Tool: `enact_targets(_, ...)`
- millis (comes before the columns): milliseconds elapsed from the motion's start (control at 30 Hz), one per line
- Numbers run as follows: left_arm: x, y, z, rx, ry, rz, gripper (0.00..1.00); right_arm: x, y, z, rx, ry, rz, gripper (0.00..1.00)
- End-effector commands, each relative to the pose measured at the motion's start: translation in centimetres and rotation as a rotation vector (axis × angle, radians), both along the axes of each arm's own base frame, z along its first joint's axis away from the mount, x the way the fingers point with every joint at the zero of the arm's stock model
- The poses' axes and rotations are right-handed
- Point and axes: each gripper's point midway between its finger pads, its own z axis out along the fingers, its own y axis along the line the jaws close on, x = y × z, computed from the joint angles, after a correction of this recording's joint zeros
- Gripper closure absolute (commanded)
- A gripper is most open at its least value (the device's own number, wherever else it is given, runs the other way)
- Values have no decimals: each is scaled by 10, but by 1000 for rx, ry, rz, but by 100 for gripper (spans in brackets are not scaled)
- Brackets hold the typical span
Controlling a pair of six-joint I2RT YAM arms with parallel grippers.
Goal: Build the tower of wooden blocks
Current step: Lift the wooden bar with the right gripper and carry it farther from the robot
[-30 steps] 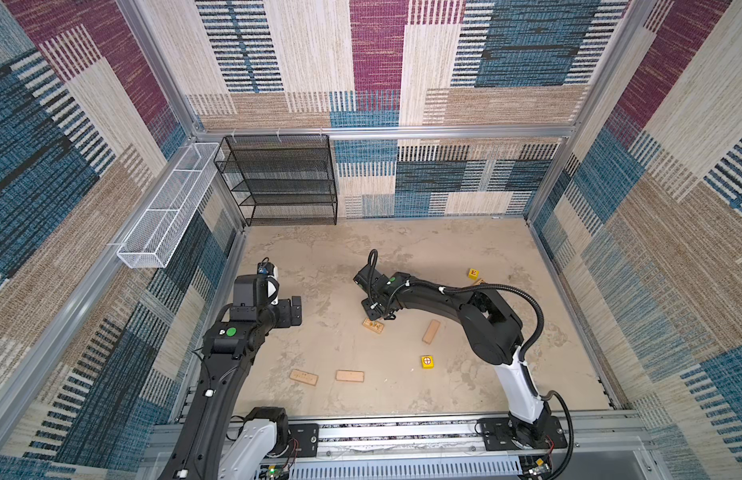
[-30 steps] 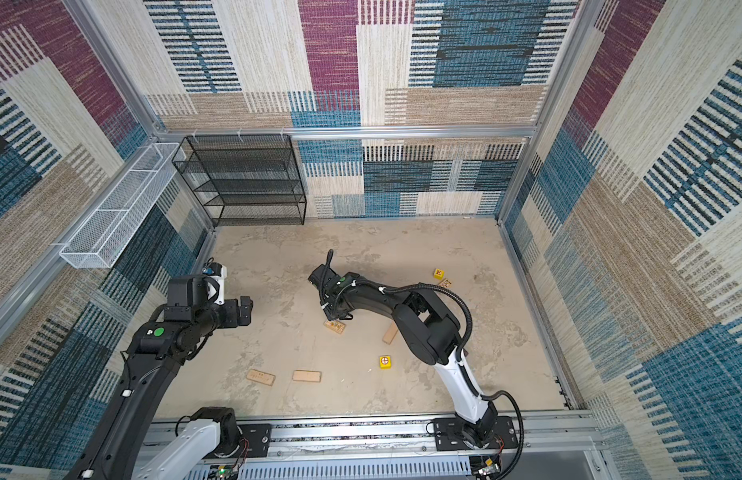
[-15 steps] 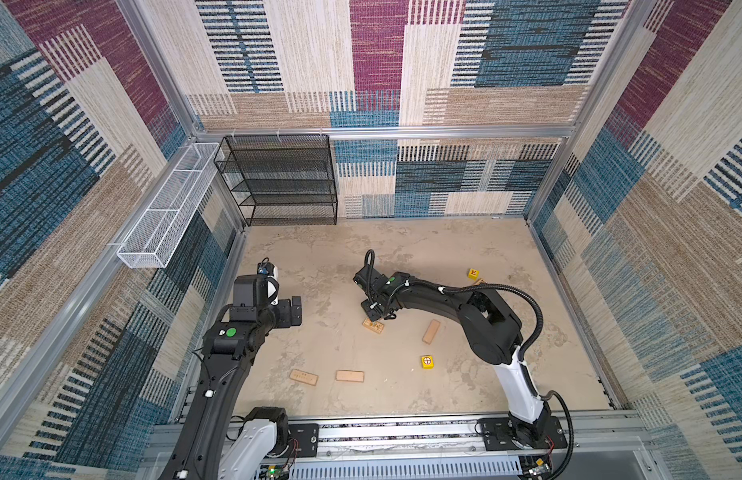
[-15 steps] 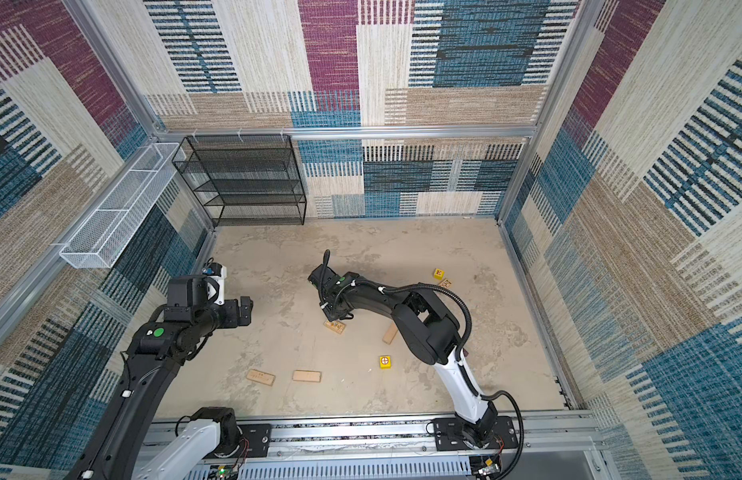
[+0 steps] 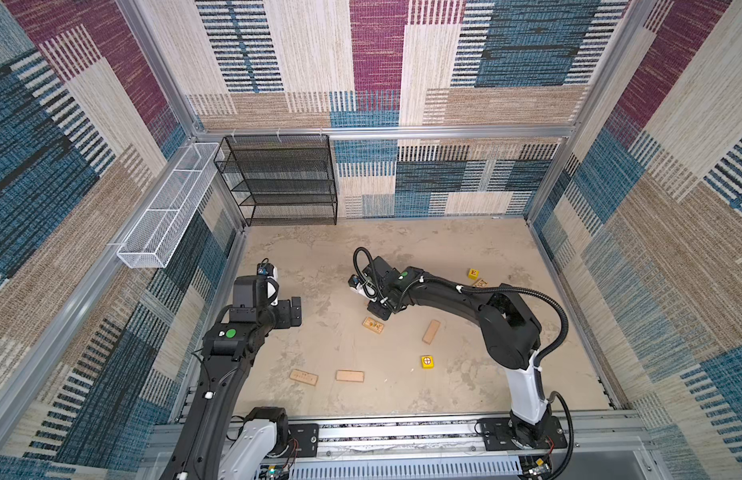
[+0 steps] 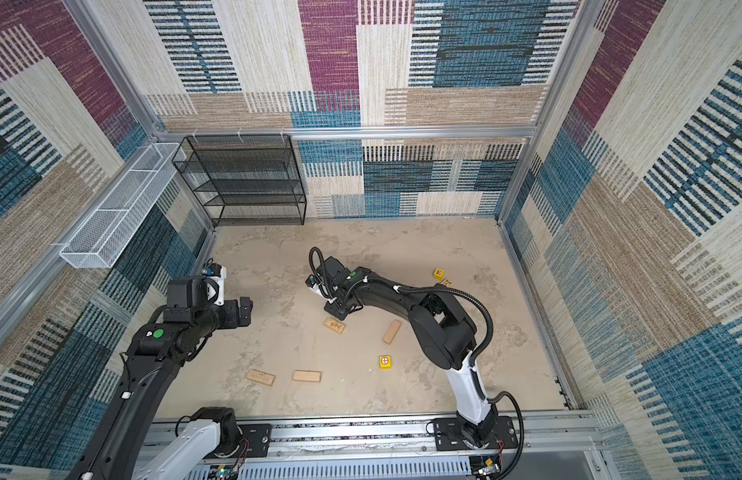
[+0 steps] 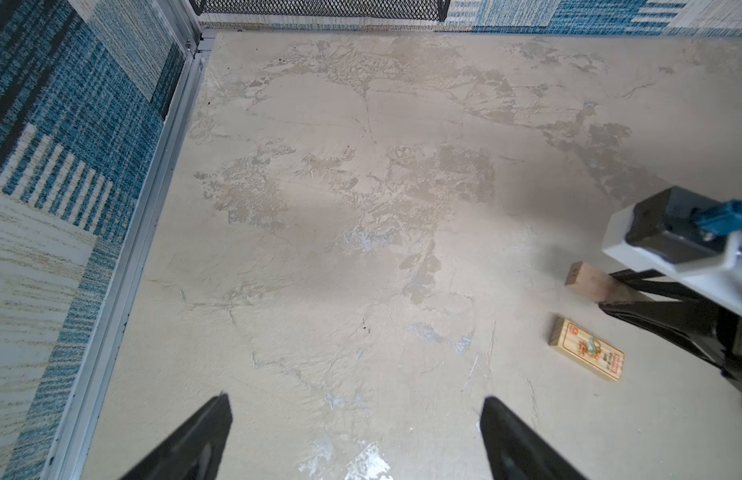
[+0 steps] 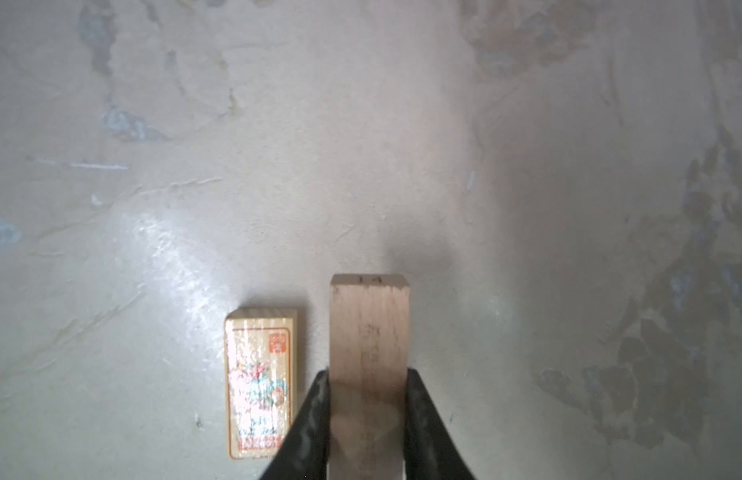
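My right gripper [image 5: 379,309] [image 8: 367,374] is shut on a plain tan plank [image 8: 369,332] of the wood blocks, its fingers [image 8: 315,415] pressed to both long sides. That plank [image 7: 589,280] sticks out low over the floor. A printed plank [image 8: 261,382] [image 5: 373,325] lies flat right beside it. Another plain plank [image 5: 431,331] and a yellow cube [image 5: 428,361] lie nearer the front. Two planks [image 5: 304,377] [image 5: 349,376] lie front left. A second yellow cube [image 5: 473,273] sits far right. My left gripper [image 5: 288,312] [image 7: 356,419] hangs open and empty at the left. No tower shows.
A black wire shelf [image 5: 284,178] stands at the back left wall and a white wire basket [image 5: 165,208] hangs on the left wall. A small printed tan block [image 5: 480,283] lies by the far yellow cube. Aluminium rails [image 5: 402,432] edge the front.
My right gripper's jaws have closed on the plain plank beside the printed one. The left arm has not moved.
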Motion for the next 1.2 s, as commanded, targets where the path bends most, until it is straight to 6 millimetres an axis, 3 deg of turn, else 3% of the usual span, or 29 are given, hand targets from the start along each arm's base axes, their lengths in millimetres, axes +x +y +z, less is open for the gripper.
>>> enact_targets(0,1,0,-1,-1,2,4,2,18,-4,18,27,-69,155,100)
enact_targets(133,1,0,-2,-1,5,3,2,21,-24,15,22,-57,278,100)
enact_targets(267,2,0,-1,-1,2,3,2,19,-42,18,123,35,354,100)
enact_targets(433,2,-1,-2,-5,3,-1,2,37,-68,8,55,61,333,100)
enact_targets(567,4,-3,-4,-13,13,-10,1,58,-79,5,-1,-48,372,100)
enact_targets(600,4,-4,-4,-16,14,-13,2,67,-80,10,-18,-97,377,100)
enact_targets(633,4,-4,-4,-17,16,-14,2,64,-84,4,-32,-94,389,100)
enact_targets(767,4,-5,-6,-21,22,-15,2,69,-80,11,-11,-105,449,100)
enact_targets(933,4,-5,-6,-24,22,-18,2,73,-91,-9,-62,-90,489,100)
enact_targets(1167,6,-9,-8,-38,32,-33,1,79,-91,-15,-25,-43,475,100)
